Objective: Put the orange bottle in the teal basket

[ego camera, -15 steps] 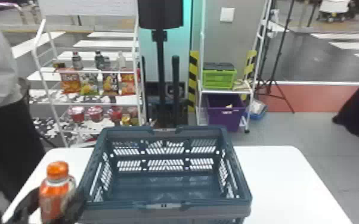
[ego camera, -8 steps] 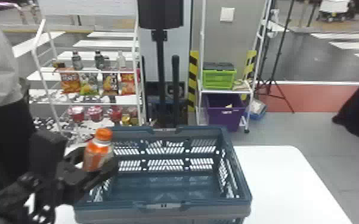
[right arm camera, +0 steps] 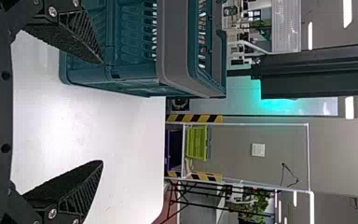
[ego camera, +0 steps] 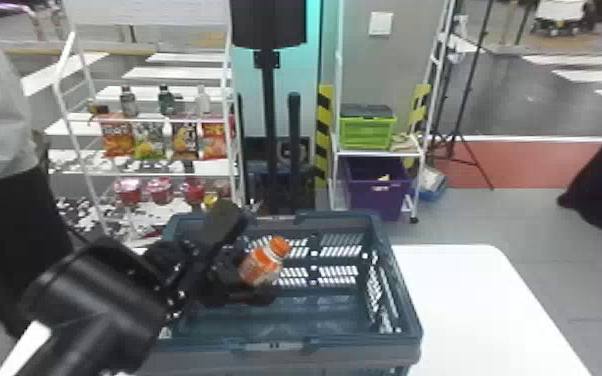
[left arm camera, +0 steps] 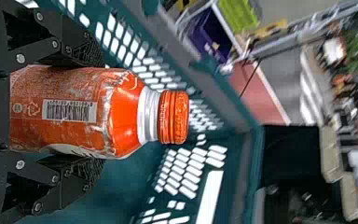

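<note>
In the head view my left gripper [ego camera: 237, 272] is over the left part of the teal basket [ego camera: 285, 345], shut on the orange bottle [ego camera: 261, 267], which tilts with its cap up and to the right. The left wrist view has the bottle [left arm camera: 74, 112] clamped between both fingers of my left gripper [left arm camera: 98, 112], its orange cap pointing away, with the basket's slotted walls [left arm camera: 214, 88] around it. My right gripper [right arm camera: 101, 112] stands open over the white table in the right wrist view, nothing between its fingers, beside the basket [right arm camera: 135, 70].
The white table [ego camera: 470, 300] extends to the right of the basket. Behind it stand a rack with snack bags [ego camera: 117, 137] and bottles, a black post [ego camera: 269, 125], and a shelf with a green crate [ego camera: 367, 131] and a purple bin [ego camera: 377, 195].
The left arm has carried the orange bottle rightward, from beyond the basket's left side to over its inside. The bottle has gone from nearly upright to tilted. The basket has stayed put.
</note>
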